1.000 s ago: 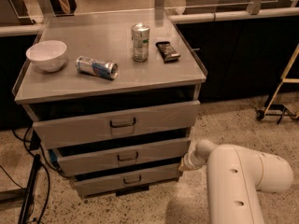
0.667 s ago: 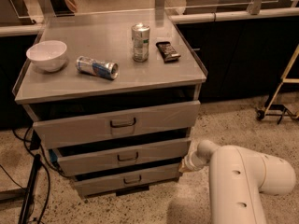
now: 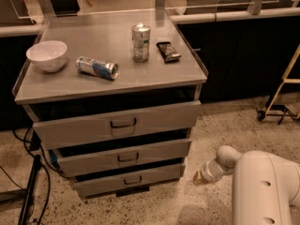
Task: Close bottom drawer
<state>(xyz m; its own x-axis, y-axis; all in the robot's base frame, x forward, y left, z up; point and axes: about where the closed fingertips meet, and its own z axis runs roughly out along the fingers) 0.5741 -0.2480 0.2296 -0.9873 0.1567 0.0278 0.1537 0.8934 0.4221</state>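
The bottom drawer (image 3: 129, 181) is the slimmest grey front at the foot of the metal cabinet, with a small dark loop handle (image 3: 132, 180) at its centre. A dark gap shows above its front panel. The mid-sized drawer (image 3: 124, 157) and the tall top drawer (image 3: 117, 123) above it also show dark gaps above their fronts. My gripper (image 3: 200, 175) is at the end of the white arm (image 3: 262, 186), low near the floor, just right of the bottom drawer's right end and apart from it.
On the cabinet top (image 3: 112, 86) are a white bowl (image 3: 47, 55), a can lying on its side (image 3: 97, 68), an upright can (image 3: 140, 42) and a dark bar (image 3: 168, 51). Cables (image 3: 28, 182) lie on the floor at left. A cart frame (image 3: 281, 97) stands at right.
The arm's tip has moved right and down, away from the drawers' right side. The drawers and the things on top have not moved.
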